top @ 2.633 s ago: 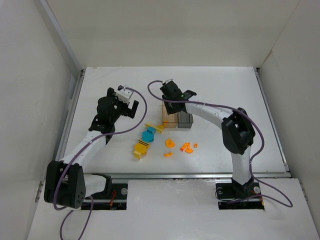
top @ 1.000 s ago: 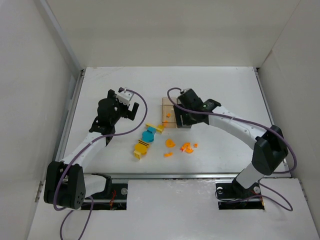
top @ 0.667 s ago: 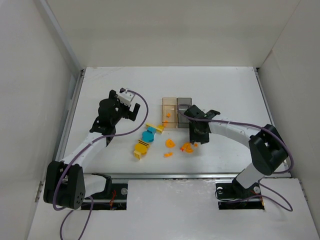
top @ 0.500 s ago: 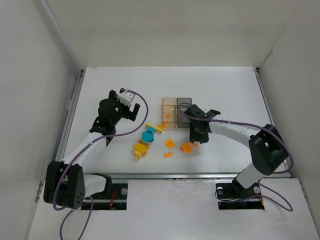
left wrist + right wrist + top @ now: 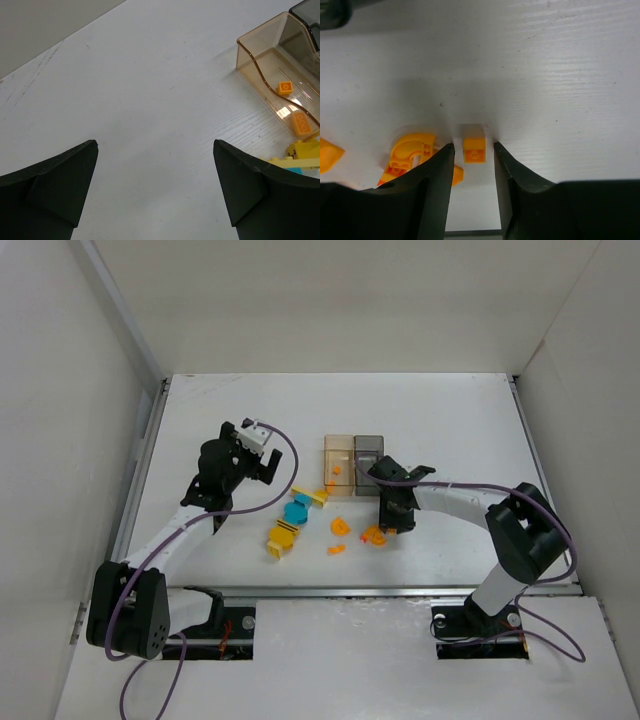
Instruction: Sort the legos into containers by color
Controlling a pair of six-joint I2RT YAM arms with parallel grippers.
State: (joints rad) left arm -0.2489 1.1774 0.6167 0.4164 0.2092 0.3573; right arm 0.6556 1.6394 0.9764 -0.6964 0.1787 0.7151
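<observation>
Right arm has swung off the boxes and dropped onto the orange pile, and its jaws are about as wide as before; left arm has hardly moved.

Top view: right gripper sits low on the table at the loose orange legos; amber box lies at about 11 o'clock from it, near; grey box at 12; right arm is clearly the nearer one; left gripper hangs at 9 o'clock of the boxes, well apart from the pile.

Left wrist view: left gripper jaws wide apart, nothing between; amber box at 2 o'clock with two orange pieces inside; yellow legos just beside its near end.

Right wrist view: right gripper straddles one small orange brick; fingers stand at 9 and 3 of it; brick's slightly longer side runs 12 to 6, along the jaws; thin slivers of table show either side, so cannot tell if it is pinched yet; curved orange piece just beside the 9 o'clock finger, could get dragged.
</observation>
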